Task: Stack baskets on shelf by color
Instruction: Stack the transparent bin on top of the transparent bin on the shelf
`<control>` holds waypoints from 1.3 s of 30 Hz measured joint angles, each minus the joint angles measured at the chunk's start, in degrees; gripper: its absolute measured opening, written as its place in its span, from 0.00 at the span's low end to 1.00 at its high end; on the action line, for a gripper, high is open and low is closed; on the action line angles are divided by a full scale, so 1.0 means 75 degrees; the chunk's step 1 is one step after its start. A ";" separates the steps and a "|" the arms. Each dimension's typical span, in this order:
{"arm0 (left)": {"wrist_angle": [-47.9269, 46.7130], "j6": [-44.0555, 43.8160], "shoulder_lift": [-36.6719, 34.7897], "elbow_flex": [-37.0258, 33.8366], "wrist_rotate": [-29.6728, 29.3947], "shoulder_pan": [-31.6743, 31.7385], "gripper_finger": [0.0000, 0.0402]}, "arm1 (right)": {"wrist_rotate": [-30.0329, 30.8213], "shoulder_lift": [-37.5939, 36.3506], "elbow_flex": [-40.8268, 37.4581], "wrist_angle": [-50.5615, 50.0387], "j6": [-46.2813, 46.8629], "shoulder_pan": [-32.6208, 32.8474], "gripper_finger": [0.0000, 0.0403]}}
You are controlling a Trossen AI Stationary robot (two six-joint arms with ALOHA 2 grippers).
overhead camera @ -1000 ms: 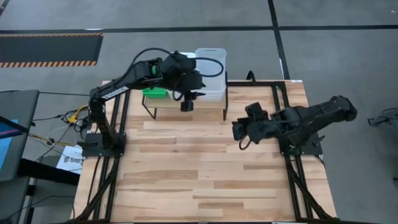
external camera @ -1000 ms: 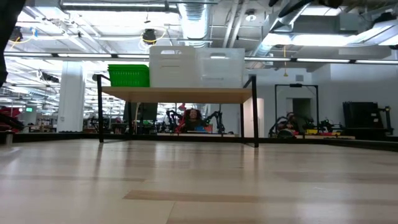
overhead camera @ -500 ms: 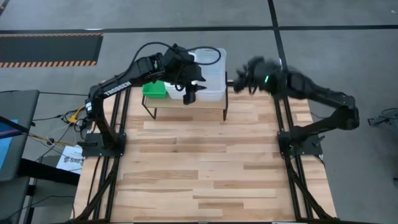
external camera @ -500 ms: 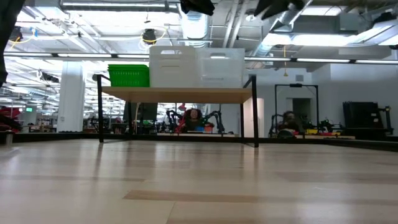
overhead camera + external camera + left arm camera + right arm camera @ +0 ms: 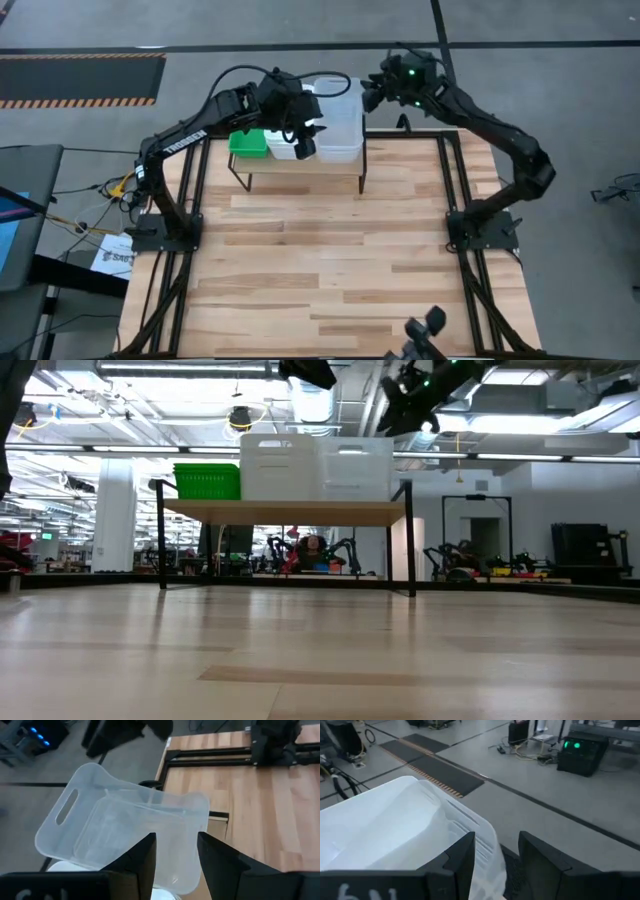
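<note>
The shelf (image 5: 300,170) stands at the table's far edge on thin black legs. On its board (image 5: 285,512) stand three stacks of baskets: green (image 5: 248,143) at the left end, also in the low view (image 5: 207,481); white (image 5: 278,468) in the middle; clear (image 5: 340,125) at the right end, also in the low view (image 5: 355,468). My left gripper (image 5: 305,142) hovers open over the white and clear stacks, and the clear basket (image 5: 120,832) lies below it. My right gripper (image 5: 375,95) hovers open just past the clear basket's (image 5: 405,820) right far corner. Both show above the stacks in the low view.
The wide plank tabletop (image 5: 330,260) stretches from the shelf to the near edge. A small dark object (image 5: 425,328) shows at the table's near edge. Black frame rails (image 5: 470,230) run along both sides of the table. A lab room lies behind the shelf in the low view.
My right arm has swung from low over the table's right middle up and toward the far edge, and now hovers by the clear stack's right end. My left gripper has shifted a little toward the far edge over the stacks. The baskets have not moved.
</note>
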 joint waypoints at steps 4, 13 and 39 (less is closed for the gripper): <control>0.0012 0.0261 -0.0021 0.0000 -0.0371 0.0032 0.33 | -0.0064 0.0314 0.0000 0.0279 -0.0057 -0.0019 0.43; 0.0045 0.0542 -0.0032 0.0000 -0.0610 0.0315 0.33 | -0.0098 0.1092 0.0005 0.0142 -0.0084 -0.0130 0.43; 0.5537 -0.0284 0.1477 -0.0006 0.0135 0.1670 0.33 | 0.0572 0.0369 0.2075 -0.0320 -0.0175 0.0191 0.33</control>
